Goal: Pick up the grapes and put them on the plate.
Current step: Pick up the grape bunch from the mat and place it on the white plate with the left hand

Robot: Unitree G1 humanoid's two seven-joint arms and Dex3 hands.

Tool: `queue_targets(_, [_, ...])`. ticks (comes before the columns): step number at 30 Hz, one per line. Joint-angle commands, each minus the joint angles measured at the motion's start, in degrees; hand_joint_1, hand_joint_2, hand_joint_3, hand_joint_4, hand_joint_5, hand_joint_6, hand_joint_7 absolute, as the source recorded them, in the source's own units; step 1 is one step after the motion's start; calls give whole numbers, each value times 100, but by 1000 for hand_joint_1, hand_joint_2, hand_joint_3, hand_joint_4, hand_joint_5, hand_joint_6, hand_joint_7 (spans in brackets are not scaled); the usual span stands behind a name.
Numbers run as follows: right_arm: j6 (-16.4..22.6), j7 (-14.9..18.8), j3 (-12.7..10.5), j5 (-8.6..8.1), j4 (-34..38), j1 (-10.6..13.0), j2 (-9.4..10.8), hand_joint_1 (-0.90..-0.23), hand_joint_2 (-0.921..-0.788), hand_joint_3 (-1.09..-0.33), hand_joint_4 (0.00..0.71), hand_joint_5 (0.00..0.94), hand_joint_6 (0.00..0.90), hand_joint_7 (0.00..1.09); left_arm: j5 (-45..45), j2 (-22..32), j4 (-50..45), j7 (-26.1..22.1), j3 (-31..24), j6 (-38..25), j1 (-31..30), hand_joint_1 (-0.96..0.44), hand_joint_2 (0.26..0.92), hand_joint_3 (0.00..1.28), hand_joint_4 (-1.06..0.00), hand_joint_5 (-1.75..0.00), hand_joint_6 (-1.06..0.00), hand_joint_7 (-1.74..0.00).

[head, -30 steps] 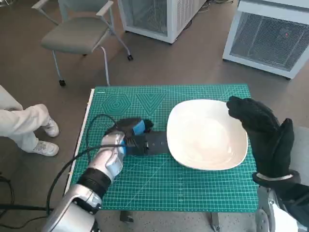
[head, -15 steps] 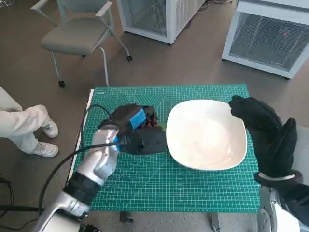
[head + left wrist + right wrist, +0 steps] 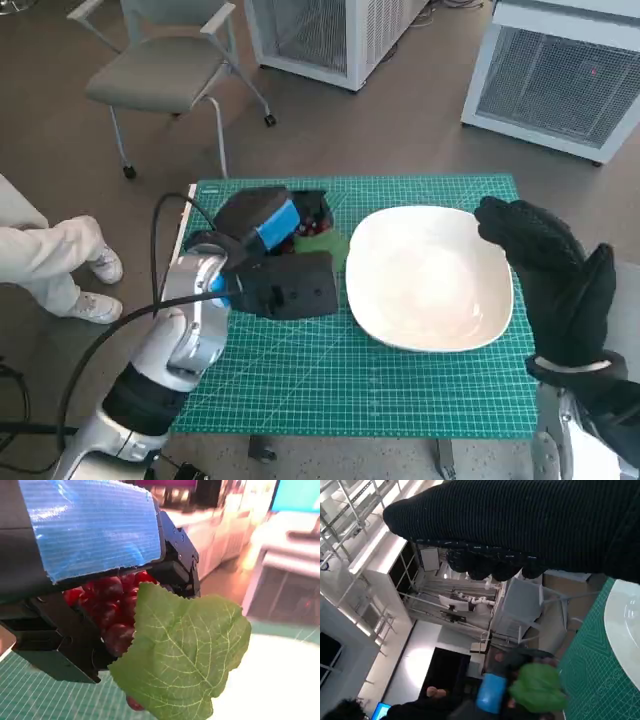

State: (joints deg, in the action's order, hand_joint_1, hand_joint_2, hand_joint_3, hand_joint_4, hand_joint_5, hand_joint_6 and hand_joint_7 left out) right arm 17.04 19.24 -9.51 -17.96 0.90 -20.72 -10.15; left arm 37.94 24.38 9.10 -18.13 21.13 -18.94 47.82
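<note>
Head view: I am seeing the left hand (image 3: 268,232) lifted off the green mat (image 3: 300,400) and raised toward the back of the surface. A second ago it was lying low on the mat, closer to me, with the fruit hidden under it. Now the grapes (image 3: 314,222) are showing dark red at its far side, with a bit of green leaf (image 3: 330,245) just beside the rim of the plate (image 3: 430,340). I judge the pick as done and the carry across to the plate as the step in hand. The right hand (image 3: 555,285) is hovering at the plate's right edge, much where it was, fingers apart and holding nothing. Count: one plate, one bunch, one mat, one chair (image 3: 165,65), and one person's legs and shoes (image 3: 55,265) at the left.

Left wrist view: the fingers (image 3: 177,550) are gripping the bunch of grapes (image 3: 107,610), which is sitting under the blue-taped back. One large leaf (image 3: 185,650) is hanging in front of it. The white plate (image 3: 280,680) is lying just beyond.

Right wrist view: the glove (image 3: 520,525) is filling the top. Below it I am making out the blue tape of the left hand (image 3: 490,692) and the green leaf (image 3: 537,687), blurred. The plate's rim (image 3: 622,610) is showing at the edge.
</note>
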Motion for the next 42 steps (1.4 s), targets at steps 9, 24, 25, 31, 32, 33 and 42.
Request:
queue_targets(9, [-18, 0, 6, -5, 77, 91, 36, -493, -921, -588, 325, 382, 167, 882, 78, -13, -283, 150, -127, 111, -104, 5, 782, 297, -659, -1402, -762, -860])
queue_targets(24, [-87, -73, 32, 24, -103, 183, 65, -493, -921, -589, 326, 379, 178, 886, 123, -315, 18, 1, 92, 164, 224, 5, 735, 381, -678, -1394, -745, -897])
queue_targets(25, [-88, -78, 38, 29, -117, 192, 70, -493, -921, -589, 326, 379, 179, 886, 132, -366, 54, -18, 120, 152, 274, 5, 731, 385, -685, -1385, -743, -901])
queue_targets(31, [-120, -135, 71, 59, -235, 260, 86, -494, -921, -590, 325, 380, 179, 888, 182, -717, 432, -72, 325, 146, 656, 5, 724, 392, -706, -1358, -731, -923])
queue_targets(32, [-129, -143, 71, 58, -257, 273, 83, -494, -921, -590, 325, 380, 179, 889, 184, -779, 512, -69, 353, 159, 722, 5, 724, 392, -708, -1356, -729, -925])
queue_targets(33, [-138, -150, 68, 56, -279, 287, 80, -494, -921, -590, 325, 380, 179, 889, 185, -843, 597, -62, 381, 178, 790, 4, 724, 392, -712, -1350, -726, -931])
queue_targets(42, [-215, -191, -7, 9, -540, 470, 37, -497, -921, -589, 327, 383, 178, 892, 252, -1395, 1643, 201, 678, 598, 1454, 3, 794, 309, -631, -1411, -695, -960])
